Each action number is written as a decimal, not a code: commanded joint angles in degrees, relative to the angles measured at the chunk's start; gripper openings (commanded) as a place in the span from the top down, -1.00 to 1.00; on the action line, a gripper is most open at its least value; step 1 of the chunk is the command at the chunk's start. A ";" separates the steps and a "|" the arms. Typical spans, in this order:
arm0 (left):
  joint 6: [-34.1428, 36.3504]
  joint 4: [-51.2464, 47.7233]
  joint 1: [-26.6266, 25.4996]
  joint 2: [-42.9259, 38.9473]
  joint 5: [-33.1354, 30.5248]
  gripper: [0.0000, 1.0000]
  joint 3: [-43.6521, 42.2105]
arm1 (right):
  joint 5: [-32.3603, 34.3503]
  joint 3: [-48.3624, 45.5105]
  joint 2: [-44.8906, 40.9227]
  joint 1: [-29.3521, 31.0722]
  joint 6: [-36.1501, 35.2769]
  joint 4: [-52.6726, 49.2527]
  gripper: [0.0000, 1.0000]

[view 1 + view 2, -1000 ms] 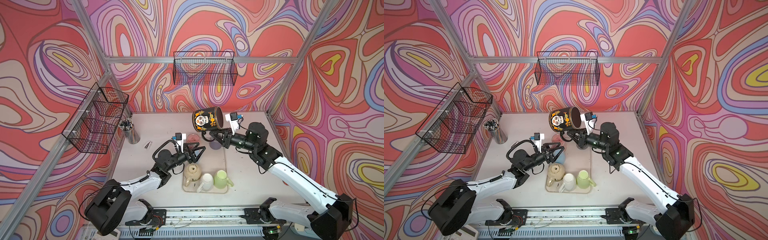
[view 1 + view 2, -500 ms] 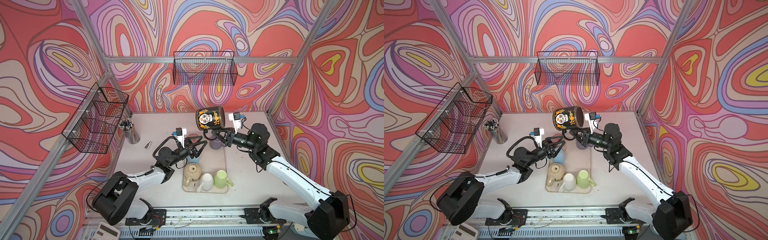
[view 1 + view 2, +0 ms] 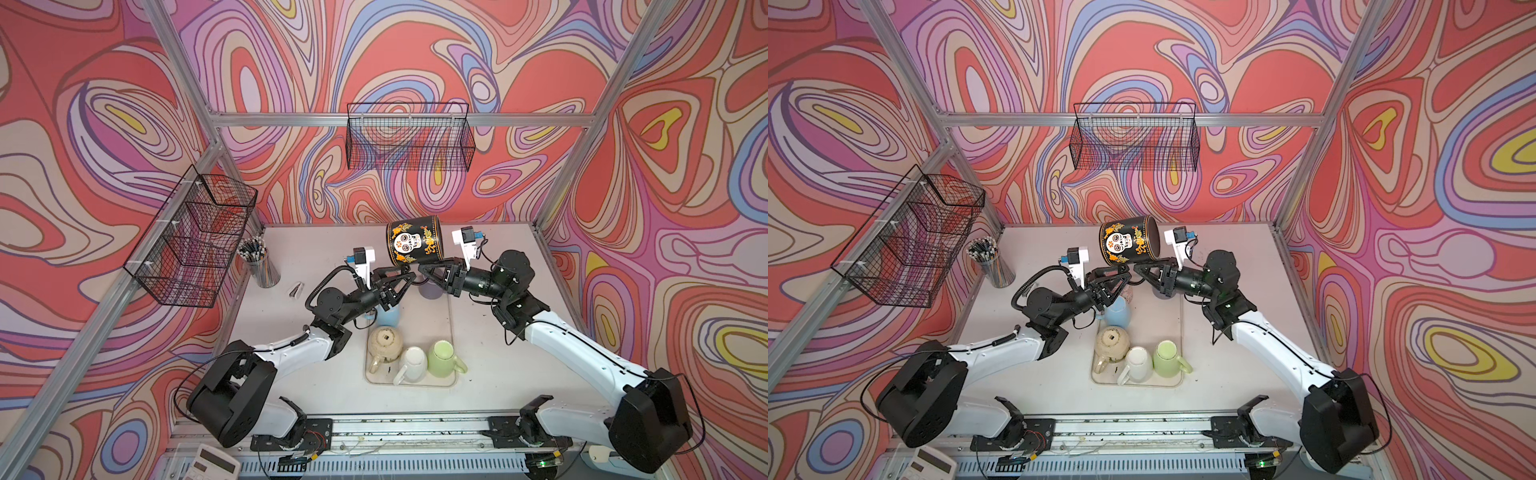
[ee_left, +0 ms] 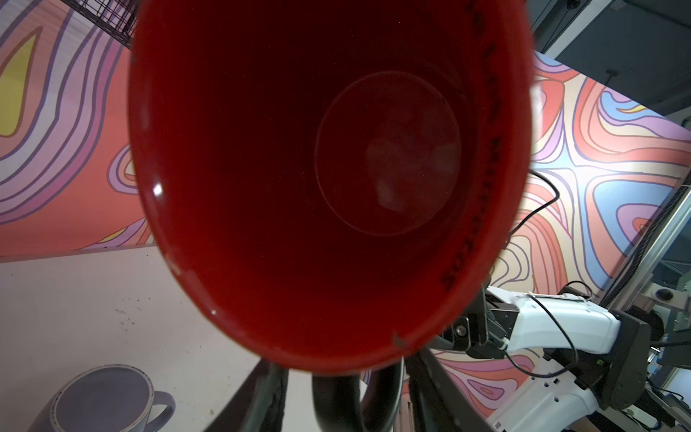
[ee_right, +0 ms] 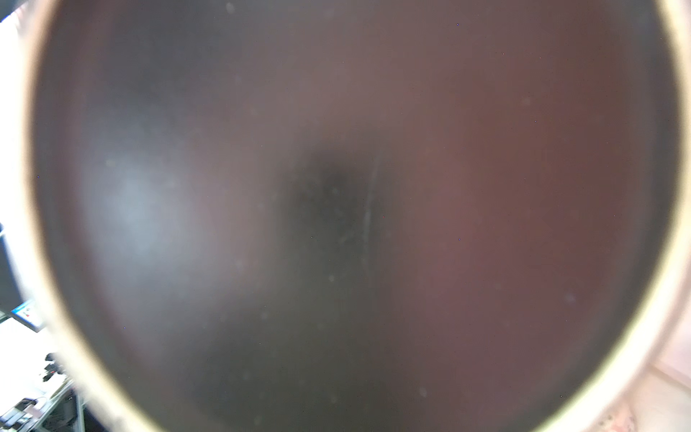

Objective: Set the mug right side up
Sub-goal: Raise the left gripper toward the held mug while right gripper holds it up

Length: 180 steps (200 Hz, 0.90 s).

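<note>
Lately brought left gripper (image 3: 409, 276) up from over tray (image 3: 432, 328), narrowing fingers (image 4: 269, 404) round handle (image 4: 336, 396) without pinching yet, judging by visible gap. Holds mug (image 3: 413, 245) aloft over table (image 3: 332, 249), on its side, mouth leftward, by right gripper (image 3: 422, 268) clamped on it from below. Suggests a handover before the final turn. Pencils (image 3: 251, 249) in steel cup (image 3: 262, 272); beige mug (image 3: 385, 340), white mug (image 3: 413, 361) and green mug (image 3: 442, 357) on tray, blue cup (image 3: 387, 316) and lavender cup (image 3: 430, 289) near its far end.

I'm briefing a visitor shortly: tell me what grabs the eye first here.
The black skull mug, held on its side in mid-air where the left gripper and right gripper meet at centre. Next, the loud swirling wallpaper on every wall, then the pale mugs on the tray in front.
</note>
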 commanded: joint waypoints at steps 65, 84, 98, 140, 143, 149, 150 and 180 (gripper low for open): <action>-0.54 4.34 0.44 1.03 1.55 0.24 2.62 | -5.24 -0.19 0.65 -0.03 0.84 13.73 1.00; -0.28 4.36 0.45 0.73 1.39 0.27 2.49 | -5.49 -0.60 0.73 -0.03 0.56 13.73 1.00; -0.24 4.32 0.61 0.37 1.35 0.31 2.39 | -5.55 -0.90 0.86 -0.02 0.52 13.80 1.00; -0.15 4.40 1.01 -0.45 1.04 0.48 1.79 | -6.08 -1.42 1.38 -0.03 0.43 14.42 1.00; -0.15 4.40 1.05 -0.46 1.04 0.50 1.81 | -6.10 -1.51 1.46 -0.03 0.44 14.43 1.00; -0.15 4.40 1.06 -0.55 1.04 0.53 1.78 | -6.12 -1.66 1.56 -0.03 0.44 14.50 1.00; -0.15 4.40 1.06 -0.55 1.00 0.53 1.82 | -6.13 -1.73 1.53 -0.03 0.43 14.52 1.00; -0.28 4.35 1.06 -0.95 1.82 1.00 1.87 | -6.15 -2.62 2.08 -0.03 0.38 15.11 1.00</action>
